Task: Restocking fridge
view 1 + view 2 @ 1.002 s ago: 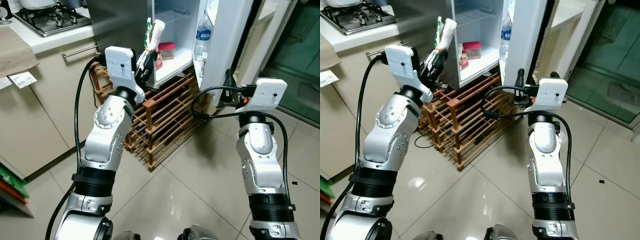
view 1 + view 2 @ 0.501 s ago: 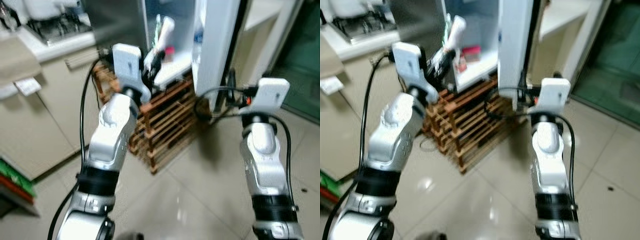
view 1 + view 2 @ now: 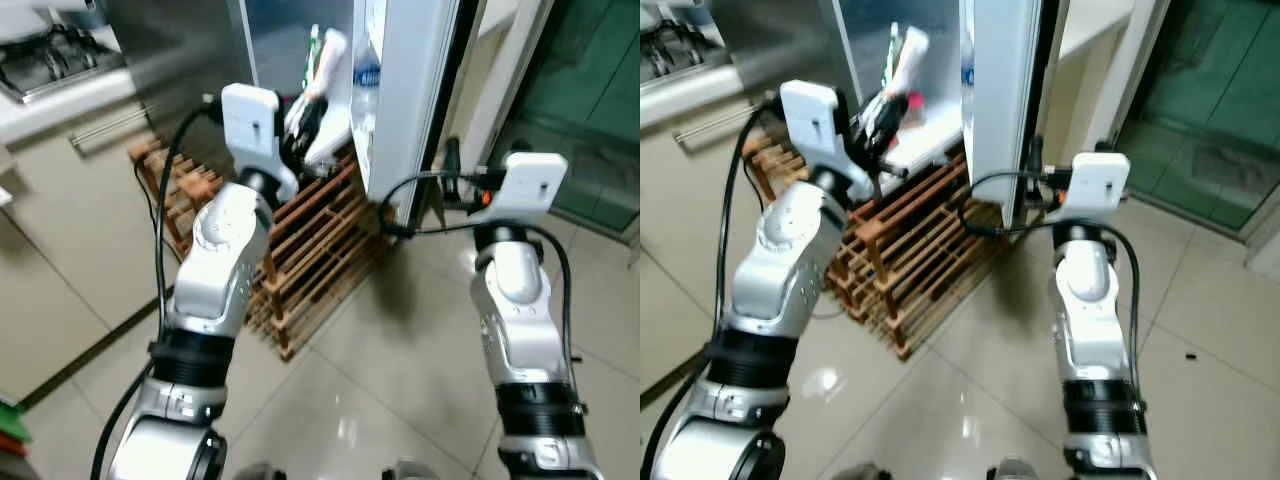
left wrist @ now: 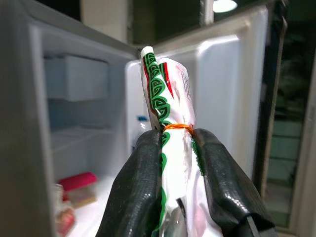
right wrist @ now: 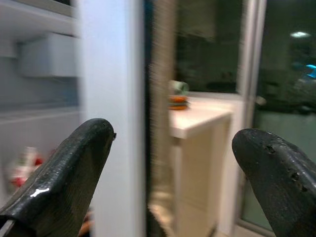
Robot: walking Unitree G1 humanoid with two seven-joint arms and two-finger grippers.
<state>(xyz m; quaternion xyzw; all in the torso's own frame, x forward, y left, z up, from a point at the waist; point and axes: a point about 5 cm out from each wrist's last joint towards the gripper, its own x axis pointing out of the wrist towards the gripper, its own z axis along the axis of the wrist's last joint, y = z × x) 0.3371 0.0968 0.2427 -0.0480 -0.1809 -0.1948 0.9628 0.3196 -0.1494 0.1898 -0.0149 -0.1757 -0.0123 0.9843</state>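
The fridge (image 3: 300, 60) is standing open across the upper middle of the left eye view, its white door (image 3: 405, 90) swinging out toward the right and carrying a water bottle (image 3: 366, 75) in its door rack. Below it, at centre left, a wooden rack (image 3: 300, 250) is sitting on the tiled floor (image 3: 400, 380), and a counter with a gas hob (image 3: 50, 65) is filling the upper left corner.

The left gripper (image 3: 300, 118) is reaching up at upper centre, its two black fingers (image 4: 138, 187) clamping a white packet with green print (image 4: 170, 113), tied with an orange band. The packet is standing upright, long axis vertical, poking above the fingertips. The fridge opening is lying straight ahead of it and slightly lower, with a red-lidded box (image 4: 79, 187) already resting on the shelf inside.

The right gripper (image 5: 163, 173) is hovering at right centre just beside the door's edge, fingers spread wide and holding nothing.

The left arm is plainly the nearer one, so the coming move likely means carrying the packet forward onto the shelf.
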